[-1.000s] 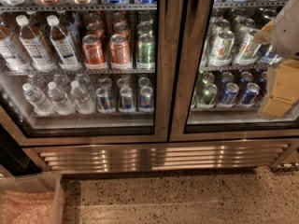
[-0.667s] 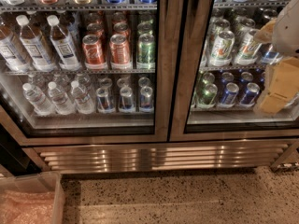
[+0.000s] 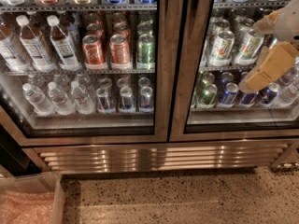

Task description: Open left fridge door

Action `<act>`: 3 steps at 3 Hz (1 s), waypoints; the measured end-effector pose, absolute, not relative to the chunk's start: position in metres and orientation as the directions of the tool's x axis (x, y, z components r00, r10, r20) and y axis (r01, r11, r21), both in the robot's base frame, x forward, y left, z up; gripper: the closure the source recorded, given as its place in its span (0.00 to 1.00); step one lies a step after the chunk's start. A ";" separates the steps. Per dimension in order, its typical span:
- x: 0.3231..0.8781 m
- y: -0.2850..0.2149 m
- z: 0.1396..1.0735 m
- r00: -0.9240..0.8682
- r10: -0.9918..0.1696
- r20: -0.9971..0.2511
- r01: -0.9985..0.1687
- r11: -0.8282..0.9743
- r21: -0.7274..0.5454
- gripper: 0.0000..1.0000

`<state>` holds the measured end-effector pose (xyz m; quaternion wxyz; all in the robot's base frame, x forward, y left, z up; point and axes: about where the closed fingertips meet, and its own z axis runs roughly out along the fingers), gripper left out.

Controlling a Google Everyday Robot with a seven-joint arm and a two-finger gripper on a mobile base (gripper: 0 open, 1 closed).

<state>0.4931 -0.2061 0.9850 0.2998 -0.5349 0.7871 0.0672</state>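
Note:
The left fridge door [image 3: 164, 73] is shut: a glass pane in a brushed-steel frame, showing water bottles [image 3: 56, 43] and red cans [image 3: 107, 50] on its shelves. My gripper [image 3: 250, 57] is at the right edge, in front of the right door's glass [image 3: 219, 120], well to the right of the left door. Its tan fingers [image 3: 271, 66] are spread apart and hold nothing. The right door shows green-white and blue cans. I see no handle on either door.
A steel grille [image 3: 159, 155] runs under both doors above the speckled floor [image 3: 187, 199]. A clear bin [image 3: 32, 199] with pinkish contents stands at the bottom left. A dark gap [image 3: 9, 148] lies left of the fridge.
My gripper has shifted a little to the left in front of the right door. Both doors and their contents are unchanged.

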 end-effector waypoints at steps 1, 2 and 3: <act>0.493 -0.201 0.986 -0.242 -0.795 -0.556 -0.885 0.416 -0.210 0.00; 0.493 -0.201 0.986 -0.242 -0.796 -0.555 -0.885 0.416 -0.210 0.00; 0.503 -0.170 0.981 -0.172 -0.774 -0.609 -0.920 0.348 -0.183 0.00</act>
